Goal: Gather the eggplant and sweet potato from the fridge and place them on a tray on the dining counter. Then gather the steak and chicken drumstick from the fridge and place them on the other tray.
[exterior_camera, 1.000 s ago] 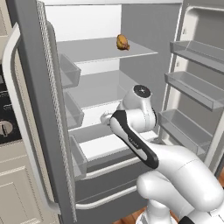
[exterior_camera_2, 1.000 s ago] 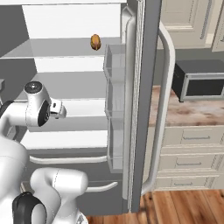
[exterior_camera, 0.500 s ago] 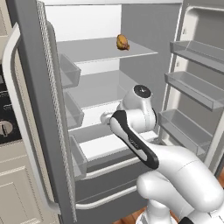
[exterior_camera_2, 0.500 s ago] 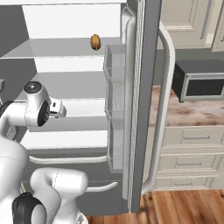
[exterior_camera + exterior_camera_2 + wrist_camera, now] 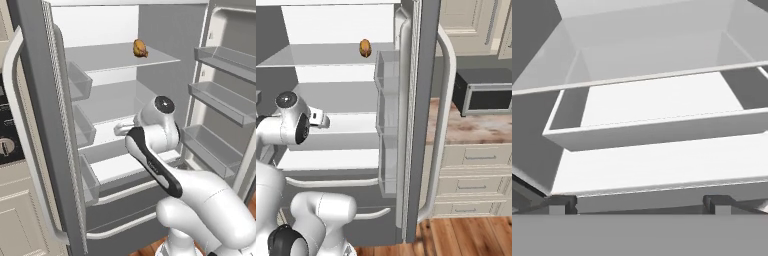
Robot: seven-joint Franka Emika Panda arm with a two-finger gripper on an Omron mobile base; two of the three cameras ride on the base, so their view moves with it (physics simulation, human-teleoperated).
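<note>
Fridge (image 5: 45, 125) open — drumstick (image 5: 140, 48) on the top shelf (image 5: 115, 56), at 12 o'clock above the arm (image 5: 155, 165). Gripper (image 5: 641, 201) inside the fridge, facing a white drawer (image 5: 657, 131) under a glass shelf, jaws wide apart, holding nothing. Kitchen counter (image 5: 471, 131) at 3 o'clock in right base view, microwave (image 5: 486, 91) on it.

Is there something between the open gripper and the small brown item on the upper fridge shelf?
Yes. The gripper points into a lower level of the fridge, and the shelf carrying the chicken drumstick lies above it, between them.
</note>
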